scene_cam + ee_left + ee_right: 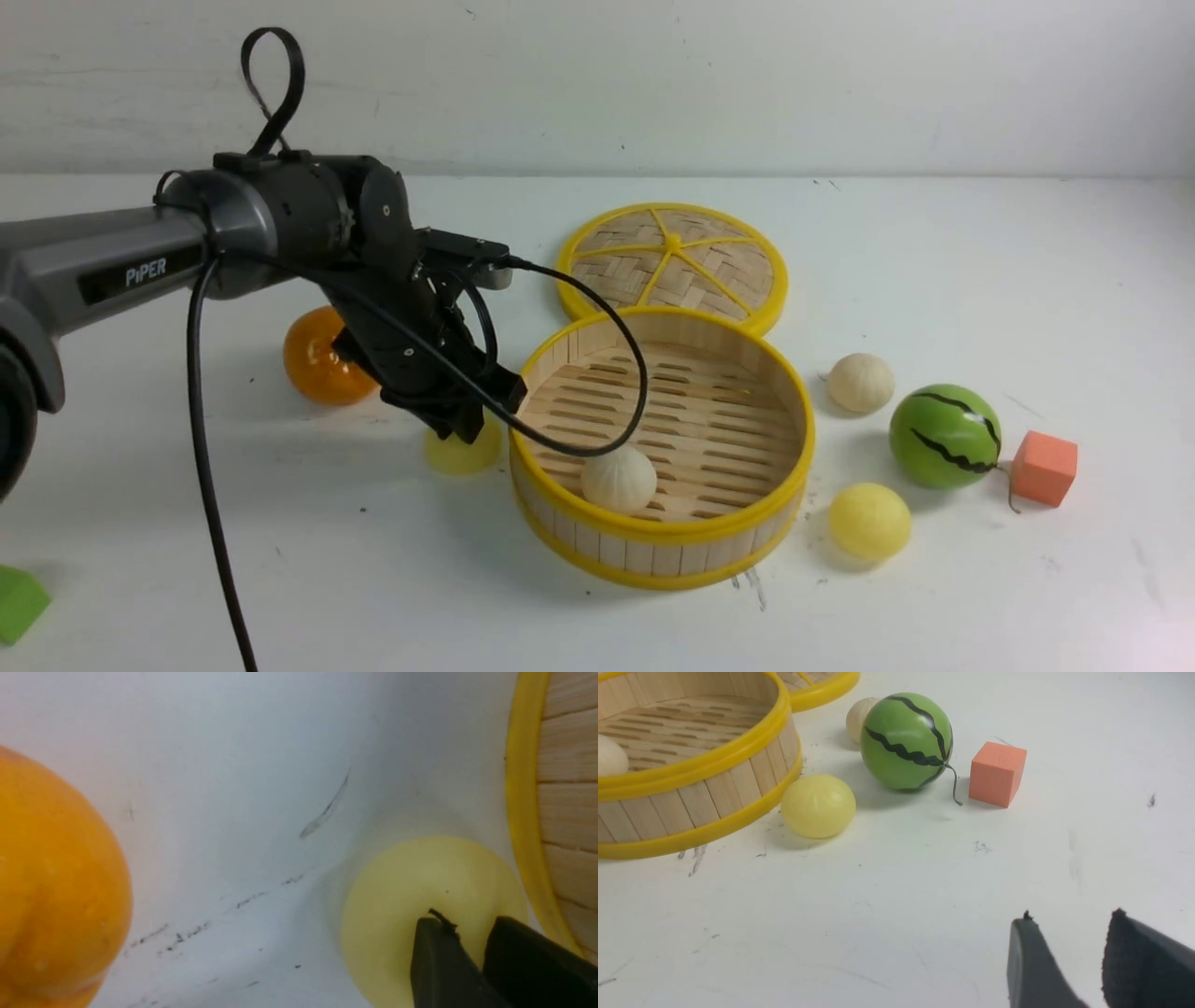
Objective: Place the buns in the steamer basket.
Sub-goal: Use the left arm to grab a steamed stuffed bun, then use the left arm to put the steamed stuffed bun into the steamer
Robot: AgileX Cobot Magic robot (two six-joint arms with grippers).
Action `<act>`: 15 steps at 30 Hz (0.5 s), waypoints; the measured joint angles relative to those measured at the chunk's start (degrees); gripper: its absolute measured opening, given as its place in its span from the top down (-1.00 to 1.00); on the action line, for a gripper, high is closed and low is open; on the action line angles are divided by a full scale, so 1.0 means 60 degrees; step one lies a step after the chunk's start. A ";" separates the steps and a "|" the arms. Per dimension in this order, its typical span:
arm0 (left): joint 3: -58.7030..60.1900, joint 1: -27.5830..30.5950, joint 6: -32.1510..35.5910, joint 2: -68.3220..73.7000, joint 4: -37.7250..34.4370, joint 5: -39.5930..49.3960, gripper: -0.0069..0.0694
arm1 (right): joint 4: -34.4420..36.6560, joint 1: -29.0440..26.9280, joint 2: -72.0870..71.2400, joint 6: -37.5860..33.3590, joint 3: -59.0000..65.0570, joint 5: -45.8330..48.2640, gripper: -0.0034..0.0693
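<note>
The left gripper (465, 429) hides most of a pale yellow bun (455, 457); the frame edge cuts off a green block (17, 605).

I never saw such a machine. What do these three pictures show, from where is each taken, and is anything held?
It is a robot with two arms, each ending in a gripper. The wide picture looks forward from between them; the other two come from wrist cameras. On the white table stand a steamer basket with one cream bun inside, its lid, a tangerine, a watermelon ball, an orange cube, another cream bun and a yellow bun. The left gripper hangs over a second yellow bun without gripping it; the right gripper holds nothing.
</note>
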 joint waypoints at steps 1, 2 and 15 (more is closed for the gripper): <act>0.0000 0.0000 0.0000 0.0000 0.0048 0.0000 0.61 | 0.0000 0.0000 0.0000 0.0000 0.0000 0.0000 0.25; 0.0000 0.0000 0.0000 0.0000 0.0119 0.0000 0.73 | 0.0000 0.0000 0.0000 0.0000 0.0000 0.0000 0.25; -0.0315 -0.0595 0.0087 -0.2043 0.0357 0.0760 0.85 | 0.0000 0.0000 0.0000 0.0000 0.0000 0.0000 0.25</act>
